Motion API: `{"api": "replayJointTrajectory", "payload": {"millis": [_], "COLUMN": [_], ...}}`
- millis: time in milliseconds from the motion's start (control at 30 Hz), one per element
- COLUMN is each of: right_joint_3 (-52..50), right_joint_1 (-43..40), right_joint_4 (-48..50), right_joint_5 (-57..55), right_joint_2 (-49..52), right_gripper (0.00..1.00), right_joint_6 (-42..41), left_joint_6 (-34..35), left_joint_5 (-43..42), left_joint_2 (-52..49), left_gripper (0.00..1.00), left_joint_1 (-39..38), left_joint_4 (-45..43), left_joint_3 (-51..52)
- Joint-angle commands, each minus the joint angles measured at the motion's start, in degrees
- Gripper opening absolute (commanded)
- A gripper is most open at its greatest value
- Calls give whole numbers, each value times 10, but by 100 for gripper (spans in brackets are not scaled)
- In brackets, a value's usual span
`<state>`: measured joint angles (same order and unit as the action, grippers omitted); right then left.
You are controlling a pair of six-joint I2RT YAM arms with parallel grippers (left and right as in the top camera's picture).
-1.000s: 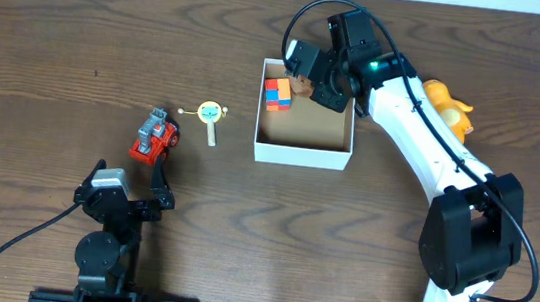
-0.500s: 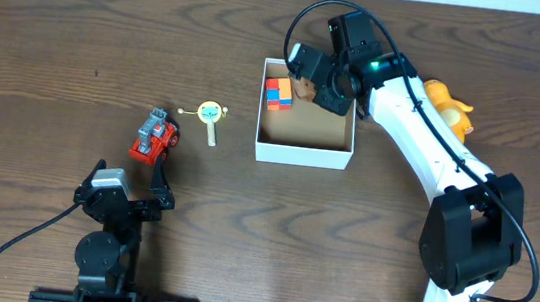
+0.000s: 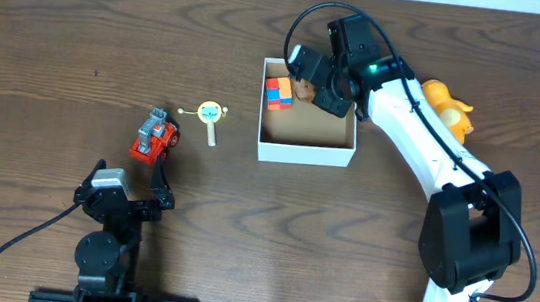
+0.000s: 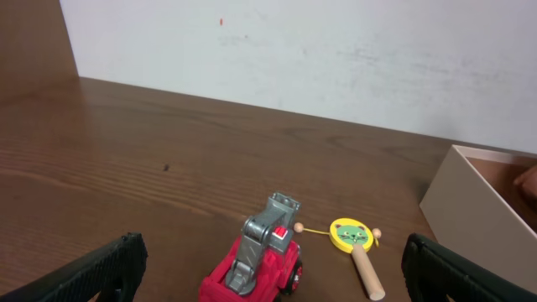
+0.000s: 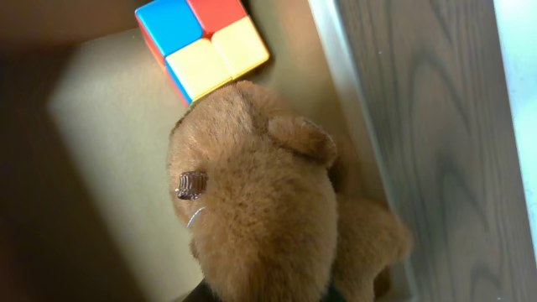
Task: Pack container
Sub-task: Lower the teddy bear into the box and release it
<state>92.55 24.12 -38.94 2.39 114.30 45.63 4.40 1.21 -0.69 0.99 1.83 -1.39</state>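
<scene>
Brown plush filled the right wrist view: the bear [image 5: 252,210] hung head-down in the upper part of the container [image 3: 305,155], which sat at upper centre of the overhead frame. Its ear was close against the far white wall, and its head was just beside the colour cube [image 3: 277,93]. The right gripper [image 3: 308,81] appeared clamped on the bear's body, though the fur hid the fingertips. The main risk I judged was a release that left the bear leaning on the wall, where it could flop over the rim onto the table. Another was the soft body snagging on a finger as the jaws parted and lifting out again. Pressing lower might shove the cube or drag the light box sideways. The left gripper [image 3: 131,183] waited at lower left, its fingers [image 4: 101,268] wide apart around nothing. The red truck [image 3: 154,137] and the yellow rattle [image 3: 212,115] lay unpacked left of the box, and an orange toy [image 3: 448,101] sat half hidden behind the right arm, where it might get bumped.
</scene>
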Motion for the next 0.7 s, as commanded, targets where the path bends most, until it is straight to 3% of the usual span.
{"api": "replayJointTrajectory", "payload": {"millis": [0,200,300,333,367,667], "right_joint_3": [-24,-42,-42,-42,-42,-42], "right_joint_1": [-5,-5,-5,-5,-5,-5], "right_joint_4": [15,36,51,56,62,85], "right_joint_5": [-4,-4,-4,-4,-4,-5], "right_joint_2": [12,12,12,12,12,12], "right_gripper": [1,4,25,43,51,67], "right_joint_6": [-8,-8,-8,-8,-8,-26], "left_joint_6": [-8,-8,-8,-8,-8,-8], "left_joint_5": [3,3,3,3,3,3], "left_joint_2": [1,1,1,1,1,1], "left_gripper": [98,98,98,98,98,98], "left_joint_1": [-2,-2,-2,-2,-2,-2], "left_joint_4": [22,22,22,22,22,22], "left_joint_3": [12,12,12,12,12,12]}}
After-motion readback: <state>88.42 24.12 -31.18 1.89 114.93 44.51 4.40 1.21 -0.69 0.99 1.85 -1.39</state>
